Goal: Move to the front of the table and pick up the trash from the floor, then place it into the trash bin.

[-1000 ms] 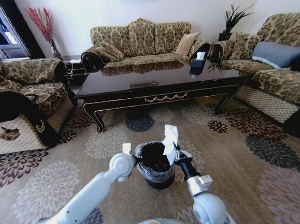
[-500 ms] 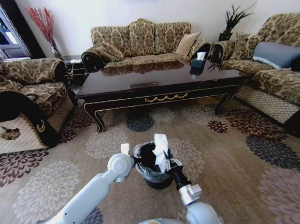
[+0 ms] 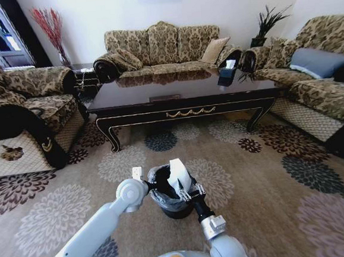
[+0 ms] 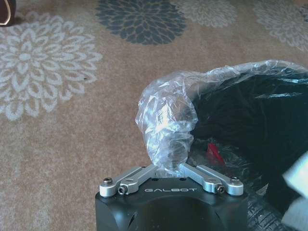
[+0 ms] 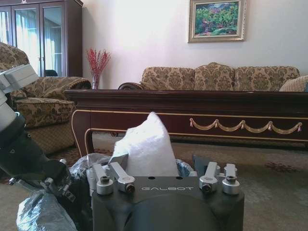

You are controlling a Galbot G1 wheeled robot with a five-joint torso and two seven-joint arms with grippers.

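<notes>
My right gripper (image 3: 183, 192) is releasing crumpled white paper (image 3: 178, 174) over the small round black bin (image 3: 166, 201). My left gripper (image 4: 168, 169) pinches its clear plastic liner (image 4: 168, 122), I think. Next, the paper needs to drop in.

White arms, black GALBOT-marked wrist blocks, silver screwed finger links

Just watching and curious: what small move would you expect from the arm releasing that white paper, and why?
Probably to keep opening the fingers, letting the paper drop. The right gripper is releasing the crumpled white paper right over the small round black trash bin, the paper standing above the rim. The left gripper pinches the thin clear plastic liner at the rim.
</notes>
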